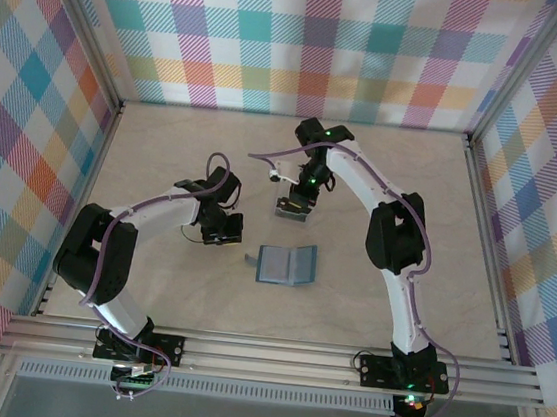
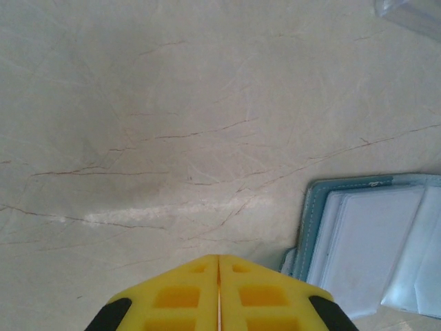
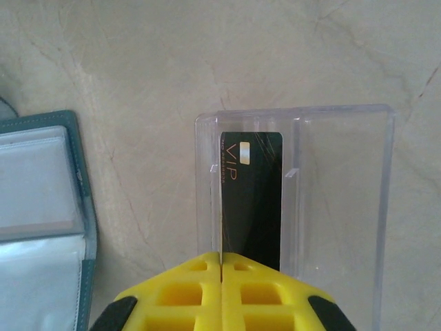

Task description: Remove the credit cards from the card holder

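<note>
**Left end effector** (image 2: 219,265): The jaws are together with nothing between them. The unit hangs over bare table (image 2: 138,103), just left of the card holder. It is probably parked there to leave the working zone free for the other arm.

**Card holder** (image 1: 287,265): It lies opened flat near the middle of the table, slotted inside facing up, nearer the robot's bases than the two end effectors. This position exposes the pockets for access from above. The pockets look pale, and no dark card is visible in them. Whether any card remains inside cannot be determined.

**Clear box** (image 3: 344,207): It sits on the table just beyond the card holder and appears to serve as the collection point. One credit card (image 3: 251,200), black with "VIP" lettering, is inside it, against the left wall.

**Right end effector** (image 3: 222,265): The jaws are together, positioned at the near edge of the credit card. Whether they pinch that edge or merely overlap it cannot be determined.
</note>
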Robot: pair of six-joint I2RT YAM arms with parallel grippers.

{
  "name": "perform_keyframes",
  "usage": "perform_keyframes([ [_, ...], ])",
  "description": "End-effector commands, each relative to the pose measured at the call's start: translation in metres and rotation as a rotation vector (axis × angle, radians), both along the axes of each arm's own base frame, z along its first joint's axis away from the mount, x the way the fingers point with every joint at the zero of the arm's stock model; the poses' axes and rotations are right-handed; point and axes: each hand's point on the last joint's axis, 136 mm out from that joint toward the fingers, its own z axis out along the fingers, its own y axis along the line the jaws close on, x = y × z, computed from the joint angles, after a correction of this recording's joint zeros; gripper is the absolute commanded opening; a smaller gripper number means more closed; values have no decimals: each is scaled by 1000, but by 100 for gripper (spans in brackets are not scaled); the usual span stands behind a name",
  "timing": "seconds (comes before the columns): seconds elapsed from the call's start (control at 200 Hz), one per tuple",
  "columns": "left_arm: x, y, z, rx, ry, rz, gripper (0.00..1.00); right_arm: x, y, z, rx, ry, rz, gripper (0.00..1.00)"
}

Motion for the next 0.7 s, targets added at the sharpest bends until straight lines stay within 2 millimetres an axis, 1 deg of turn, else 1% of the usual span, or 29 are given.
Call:
perform_keyframes([
  [0.0, 0, 3, 3, -22, -3, 14, 9, -20, 0, -8, -8, 71, 61, 9],
  [0.08, 1, 2, 5, -28, -5, 14, 9, -22, 4, -11, -7, 79, 67, 10],
  [0.13, 2, 2, 7, -32, -10, 14, 9, -18, 6, -13, -11, 61, 62, 12],
  [0.245, 2, 2, 8, -30, -13, 14, 9, -4, 12, -11, -8, -15, 38, 22],
  [0.31, 2, 2, 9, -31, -12, 13, 9, 10, 14, -4, -1, -88, 11, 28],
  [0.395, 1, 1, 12, -36, -19, 11, 9, 26, 14, 7, 6, -189, -33, 29],
  [0.475, 1, 1, 14, -39, -19, 11, 9, 33, 12, 19, 26, -263, -69, 29],
  [0.505, 1, 0, 16, -42, -21, 7, 10, 32, 12, 21, 34, -270, -82, 29],
  [0.61, 2, -6, 21, -53, -26, -15, 10, 31, 12, 39, 89, -298, -158, 31],
  [0.695, 4, -15, 26, -59, -35, -41, 10, 22, 12, 50, 141, -263, -241, 32],
])
